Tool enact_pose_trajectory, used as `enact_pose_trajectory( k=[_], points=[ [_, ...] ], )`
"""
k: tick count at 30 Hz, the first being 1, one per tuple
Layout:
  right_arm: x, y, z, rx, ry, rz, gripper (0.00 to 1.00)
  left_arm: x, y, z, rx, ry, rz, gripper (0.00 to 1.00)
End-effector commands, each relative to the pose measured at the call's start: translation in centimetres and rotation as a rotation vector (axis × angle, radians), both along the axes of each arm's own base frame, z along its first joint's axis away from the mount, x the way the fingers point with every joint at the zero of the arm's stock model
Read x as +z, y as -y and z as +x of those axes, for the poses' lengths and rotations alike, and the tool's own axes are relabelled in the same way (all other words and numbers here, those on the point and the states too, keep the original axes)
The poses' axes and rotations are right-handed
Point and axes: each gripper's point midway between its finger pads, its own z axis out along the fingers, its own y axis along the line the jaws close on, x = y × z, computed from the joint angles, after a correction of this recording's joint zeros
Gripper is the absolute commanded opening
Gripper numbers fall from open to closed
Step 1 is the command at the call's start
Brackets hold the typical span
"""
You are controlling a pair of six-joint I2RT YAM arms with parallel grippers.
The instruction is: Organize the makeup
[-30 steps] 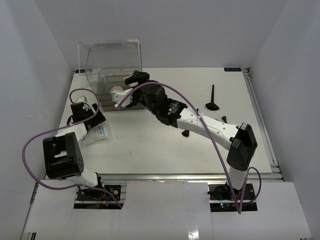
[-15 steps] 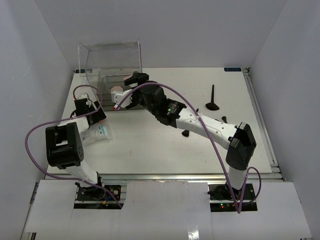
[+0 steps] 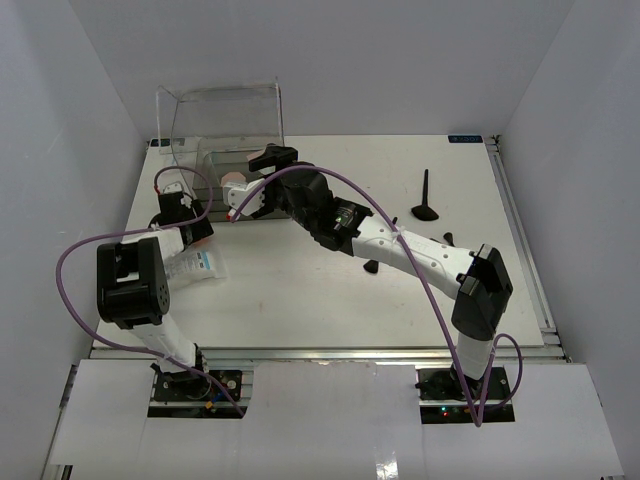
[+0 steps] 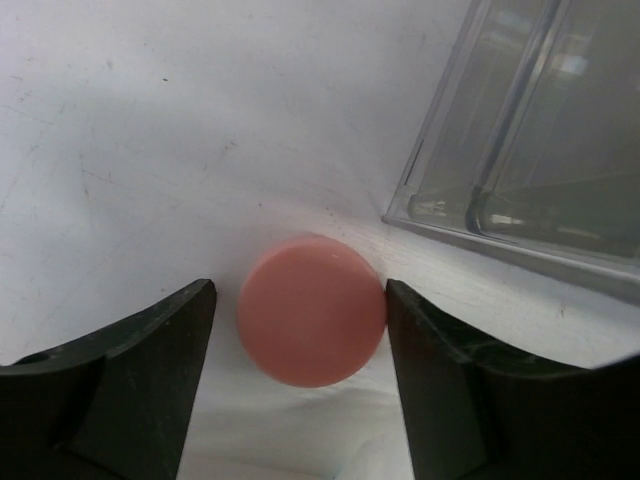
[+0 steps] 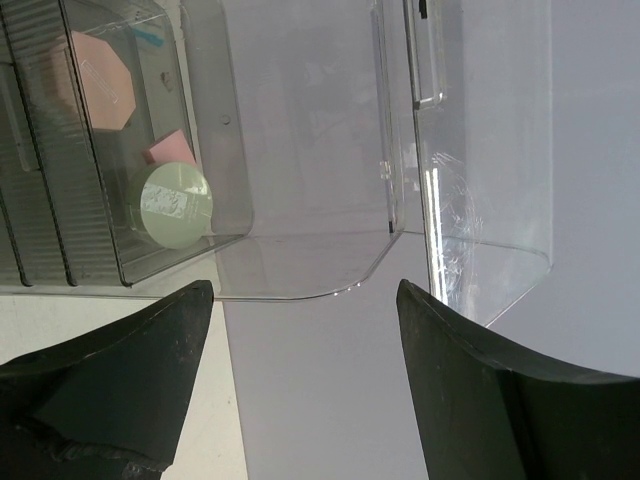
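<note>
The left pincer [image 4: 300, 292] is released and straddles a small round pink disc [image 4: 312, 311] that lies flat on the white table [image 4: 140, 120], near the clear plastic box [image 4: 520, 150]. In the wrist view the right-hand finger meets the disc's edge and the other stands just off it. The right pincer [image 5: 305, 300] hangs released before that box. Inside the box lie a grey-green round disc [image 5: 172, 205] and a pink octagonal compact [image 5: 101, 80].

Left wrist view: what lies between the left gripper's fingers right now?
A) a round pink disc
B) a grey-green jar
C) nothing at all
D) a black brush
A: a pink disc lies flat on the table between the fingers of the left gripper, with a gap on one side, next to the corner of the clear box.
</note>
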Motion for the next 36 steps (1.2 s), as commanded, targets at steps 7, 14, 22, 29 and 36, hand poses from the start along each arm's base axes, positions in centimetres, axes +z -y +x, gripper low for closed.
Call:
enact_pose_trajectory(
  k=[7,14,22,29,36],
  points=[
    [3.4,0.4,0.1,-0.009,0.043,0.094,0.81,-1.1,0.3,-0.9,0.010,-0.055,-0.008,0.54],
    [3.0,0.4,0.0,-0.005,0.032,0.089,0.81,2.9,0.9,-1.2,0.020,0.040,-0.043,0.35],
    [3.2,0.3,0.0,-0.006,0.031,0.097,0.81,8.8,3.2,-2.6,-0.006,0.212,-0.150,0.26],
    [3.5,0.5,-0.2,-0.008,0.033,0.102,0.81,12.6,6.6,-3.2,-0.075,0.350,-0.330,0.25],
    [3.6,0.6,-0.2,-0.010,0.035,0.105,0.81,19.2,10.1,-3.2,-0.151,0.593,-0.582,0.25]
  ],
)
